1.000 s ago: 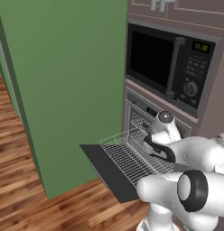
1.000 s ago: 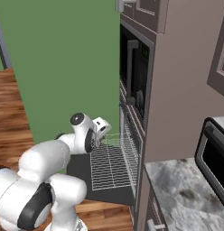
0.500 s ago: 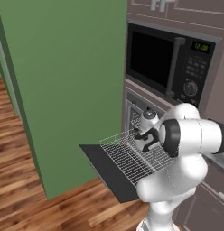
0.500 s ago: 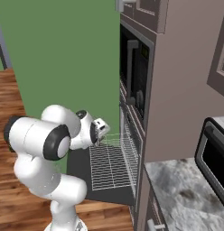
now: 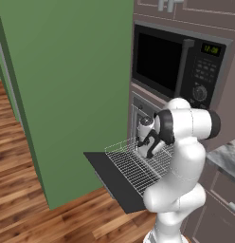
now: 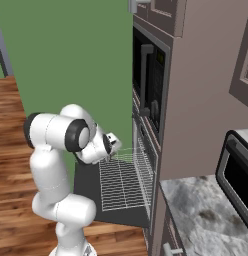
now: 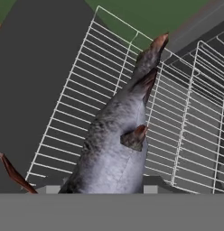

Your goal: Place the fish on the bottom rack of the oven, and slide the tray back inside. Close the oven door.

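Observation:
A grey fish (image 7: 118, 144) with reddish fins runs up from the bottom of the hand view, held close over the bottom rack (image 7: 73, 99). My gripper (image 5: 144, 148) is shut on the fish, and its body hides the fingertips. The silver wire rack (image 5: 133, 166) is pulled out over the oven door (image 5: 103, 168), a flat black panel folded down and open. From the right base view the gripper (image 6: 112, 150) hovers at the rack's (image 6: 121, 182) rear left part, just in front of the oven (image 6: 142, 145).
A black microwave (image 5: 171, 66) with a vertical handle sits above the oven. A green wall (image 5: 67, 85) stands to the left and wood floor (image 5: 24, 209) lies below. A marbled counter (image 6: 206, 215) and a small toaster oven (image 6: 236, 170) are at the right.
The arm has folded upright, its elbow rising from low in the foreground. The hand has shifted slightly outward over the rack, with the fish still held.

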